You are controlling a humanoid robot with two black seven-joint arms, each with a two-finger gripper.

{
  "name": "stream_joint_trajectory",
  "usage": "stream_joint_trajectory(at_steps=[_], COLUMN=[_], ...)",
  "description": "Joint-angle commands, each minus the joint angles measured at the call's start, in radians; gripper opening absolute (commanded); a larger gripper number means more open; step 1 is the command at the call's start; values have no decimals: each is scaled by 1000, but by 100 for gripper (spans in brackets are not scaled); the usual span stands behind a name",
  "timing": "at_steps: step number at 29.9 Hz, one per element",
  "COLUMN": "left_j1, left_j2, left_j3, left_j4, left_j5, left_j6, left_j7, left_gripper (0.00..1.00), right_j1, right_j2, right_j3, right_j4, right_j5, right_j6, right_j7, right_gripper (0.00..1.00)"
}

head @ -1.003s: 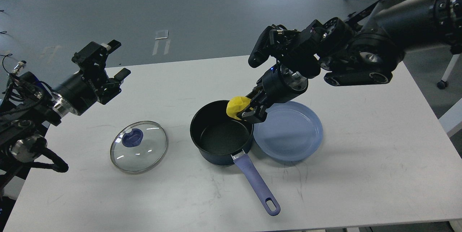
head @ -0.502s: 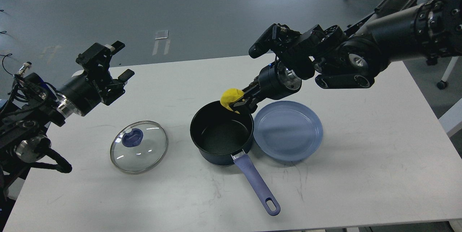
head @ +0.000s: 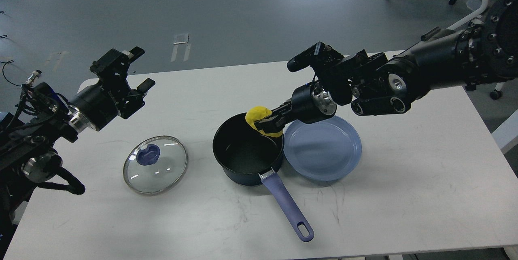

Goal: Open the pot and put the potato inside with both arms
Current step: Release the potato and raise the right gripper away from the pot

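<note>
Your right gripper (head: 268, 124) has its jaws clamped on the potato (head: 257, 117), held over the far rim of the open pot (head: 247, 151). Your left gripper (head: 128, 75) hangs with jaws spread, well apart.

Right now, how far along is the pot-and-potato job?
Done: the pot is open, and its glass lid lies flat on the table to its left. In hand: the right pincer grips the yellow potato over the pot's far rim. Left: release the potato into the pot. The left pincer hangs open and empty, away from the lid.
</note>
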Motion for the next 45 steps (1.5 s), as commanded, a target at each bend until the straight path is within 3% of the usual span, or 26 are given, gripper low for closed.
stream_joint_trajectory(at_steps=[1, 3, 4, 5, 7, 10, 20, 25, 29, 35, 45], left_j1=[-1, 1, 1, 1, 2, 2, 2, 7, 16, 30, 39], left_j2=[-2, -2, -2, -2, -1, 0, 0, 0, 0, -20, -89], left_j3=[0, 0, 0, 0, 0, 0, 0, 0, 0, -2, -2], left_j4=[0, 0, 0, 0, 0, 0, 2, 0, 0, 2, 17], left_j5=[1, 1, 1, 1, -1, 1, -1, 1, -1, -47, -156], left_j6=[0, 0, 0, 0, 0, 0, 0, 0, 0, 9, -1], left_j7=[0, 0, 0, 0, 0, 0, 0, 0, 0, 0, 0], left_gripper=[98, 98, 98, 98, 98, 98, 98, 98, 98, 98, 98], right_j1=[-18, -27, -32, -32, -38, -38, -27, -38, -96, -281, -643], right_j2=[0, 0, 0, 0, 0, 0, 0, -8, -204, -399, -526], right_j3=[10, 32, 37, 37, 37, 37, 81, 191, 308, 506, 866], right_j4=[1, 1, 0, 0, -5, -5, -31, -51, -49, -48, -48], right_j5=[8, 8, 8, 8, 11, 49, 74, 129, 230, 330, 525], right_j6=[-3, -3, -3, -3, -4, -4, -4, 0, 11, 14, 19], right_j7=[0, 0, 0, 0, 0, 0, 0, 0, 0, 0, 0], right_gripper=[52, 59, 69, 69, 88, 97, 99, 99, 99, 99, 99])
